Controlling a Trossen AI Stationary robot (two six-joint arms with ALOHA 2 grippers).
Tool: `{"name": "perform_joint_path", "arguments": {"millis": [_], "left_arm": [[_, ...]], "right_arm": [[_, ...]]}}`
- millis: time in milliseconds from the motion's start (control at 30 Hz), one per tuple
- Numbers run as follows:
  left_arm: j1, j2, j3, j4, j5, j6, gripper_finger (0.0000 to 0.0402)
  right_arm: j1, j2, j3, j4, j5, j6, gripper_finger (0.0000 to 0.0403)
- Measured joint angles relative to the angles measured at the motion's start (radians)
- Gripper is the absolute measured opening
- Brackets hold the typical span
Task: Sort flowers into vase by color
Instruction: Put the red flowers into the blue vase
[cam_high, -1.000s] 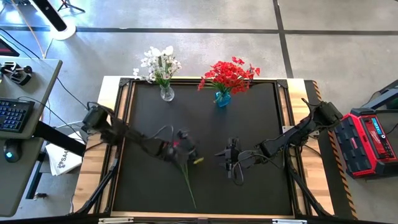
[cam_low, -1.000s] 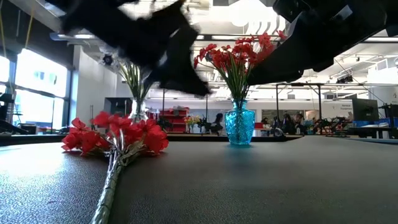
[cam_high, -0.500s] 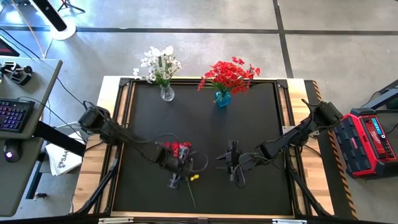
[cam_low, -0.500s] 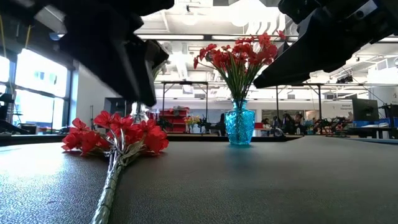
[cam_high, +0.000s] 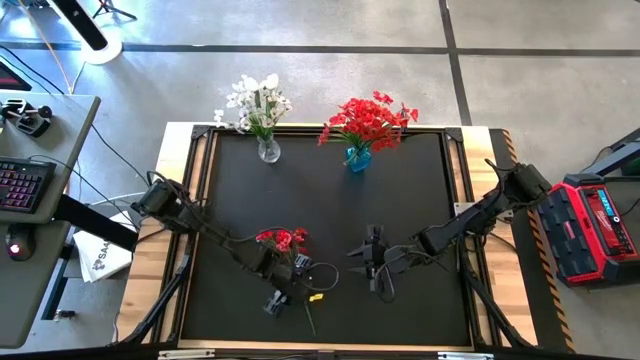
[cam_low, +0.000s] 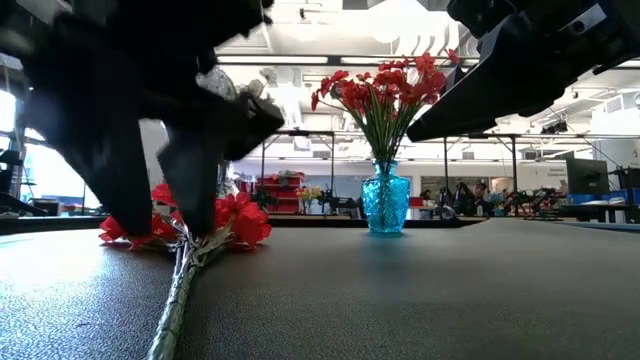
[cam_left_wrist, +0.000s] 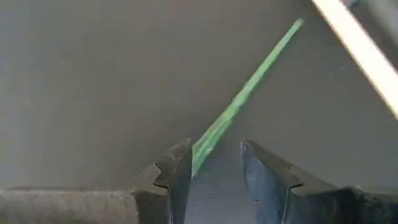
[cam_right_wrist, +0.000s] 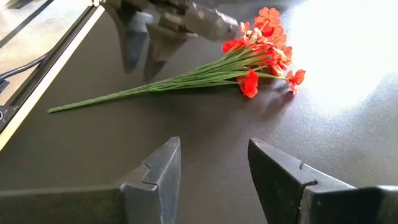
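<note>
A red-bloomed sprig (cam_right_wrist: 205, 76) lies flat on the dark mat, blooms (cam_high: 283, 240) toward the far edge and green stem (cam_low: 175, 300) running to the near edge. My left gripper (cam_high: 283, 297) is open and low over the stem's middle, one finger on each side of the stem (cam_left_wrist: 242, 96). My right gripper (cam_high: 373, 268) hovers open to the sprig's right, fingers toward it. At the far edge, white flowers stand in a clear vase (cam_high: 268, 150) and red flowers in a blue vase (cam_high: 358, 158). My left gripper (cam_left_wrist: 214, 171) comes from above, pointing down, its open fingers lying across the stem's middle. The stem (cam_left_wrist: 205, 140) runs close along the inner side of one finger (cam_left_wrist: 180, 168); whether they touch, I cannot tell. The sprig lies flat on the mat.
The mat's wooden frame (cam_high: 195, 180) borders the work area. A red case (cam_high: 592, 228) sits off the table's right side and a desk with a keyboard (cam_high: 25, 185) off its left. Bare mat lies between the sprig and the two vases.
My left gripper has moved toward the table's near edge, from over the red blooms to over the stem's middle, and has come down close to the mat. The sprig has stayed where it was.
</note>
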Motion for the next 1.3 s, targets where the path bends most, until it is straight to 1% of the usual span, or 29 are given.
{"name": "perform_joint_path", "arguments": {"millis": [67,133,233,333,533,567,633,700,767,833,900,933,1000,1100,1167,1233,1300], "left_arm": [[0.002,0.018,0.0,-0.001,-0.015,0.058,0.0129],[0.002,0.038,0.0,0.0,-0.071,0.099,0.013],[0.008,0.053,0.002,0.004,-0.11,0.146,0.012],[0.028,0.06,0.003,0.011,-0.099,0.173,0.0093],[0.088,0.065,0.001,0.055,-0.142,0.193,0.0015],[0.1,0.065,0.001,0.062,-0.148,0.207,0.0008],[0.126,0.065,0.0,0.081,-0.179,0.238,0.0008],[0.157,0.066,0.0,0.121,-0.24,0.286,0.0011],[0.193,0.066,0.0,0.195,-0.282,0.347,0.001],[0.237,0.066,0.0,0.288,-0.292,0.393,0.0006],[0.278,0.066,0.0,0.391,-0.291,0.39,0.0003],[0.299,0.066,0.0,0.439,-0.286,0.372,0.0003],[0.331,0.065,0.001,0.475,-0.25,0.36,0.0012],[0.358,0.066,0.0,0.446,-0.218,0.358,0.0046],[0.362,0.066,0.0,0.432,-0.221,0.357,0.0073],[0.36,0.066,0.0,0.432,-0.267,0.321,0.0099],[0.342,0.049,0.0,0.412,-0.365,0.246,0.012]], "right_arm": [[0.0,0.0,0.0,0.0,0.0,0.0,0.0161],[0.0,0.0,0.0,0.0,0.0,-0.004,0.0161],[0.0,0.0,0.0,0.0,0.0,-0.007,0.0161],[0.0,0.0,0.0,0.0,0.0,-0.007,0.0161],[0.004,-0.015,0.0,-0.018,-0.001,0.0,0.0161],[0.009,-0.032,0.0,-0.037,-0.001,0.003,0.0161],[0.021,-0.078,0.0,-0.093,-0.001,0.024,0.0161],[0.034,-0.13,0.0,-0.168,0.002,0.05,0.0161],[0.045,-0.181,0.0,-0.24,0.019,0.075,0.0161],[0.052,-0.224,0.0,-0.298,0.044,0.097,0.0161],[0.055,-0.256,0.0,-0.346,0.078,0.12,0.0161],[0.055,-0.265,0.0,-0.361,0.096,0.138,0.0161],[0.055,-0.272,0.0,-0.382,0.122,0.17,0.0161],[0.055,-0.264,0.0,-0.398,0.131,0.195,0.0161],[0.054,-0.253,0.0,-0.401,0.131,0.203,0.0161],[0.052,-0.237,0.0,-0.386,0.131,0.217,0.0161],[0.05,-0.218,0.0,-0.373,0.131,0.217,0.0161]]}}
